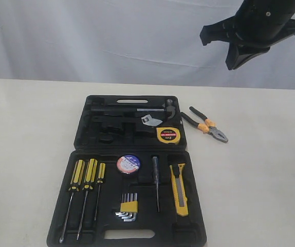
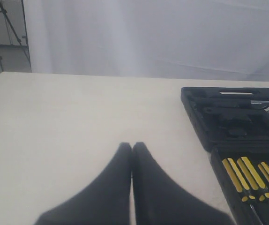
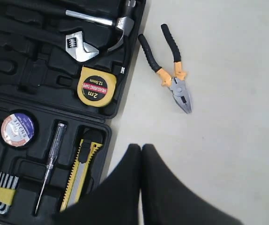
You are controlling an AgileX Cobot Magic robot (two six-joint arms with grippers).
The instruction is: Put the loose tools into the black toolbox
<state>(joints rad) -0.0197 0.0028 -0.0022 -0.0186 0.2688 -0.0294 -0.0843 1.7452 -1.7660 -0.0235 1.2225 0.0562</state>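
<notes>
The pliers [image 1: 205,124] are the one loose tool not stowed. They lie flat on the desk [image 1: 29,128] just beside the open black toolbox [image 1: 83,128], outside the half that holds the hammer [image 1: 152,109] and apart from its edge. The yellow tape measure [image 1: 168,135] sits in that same half, in the corner nearest the pliers. In the toolbox's other half, the roll of tape [image 1: 128,164] rests in a round recess. The utility knife [image 1: 179,189] lies in its slot along the side nearest the pliers. The screwdrivers [image 1: 88,175] and hex keys [image 1: 128,207] share that half. My right fingers [image 3: 135,152] are pressed together and empty, raised above the desk by the toolbox's knife side. My left fingers [image 2: 127,150] are also closed on nothing, over bare desk on the toolbox's screwdriver side.
</notes>
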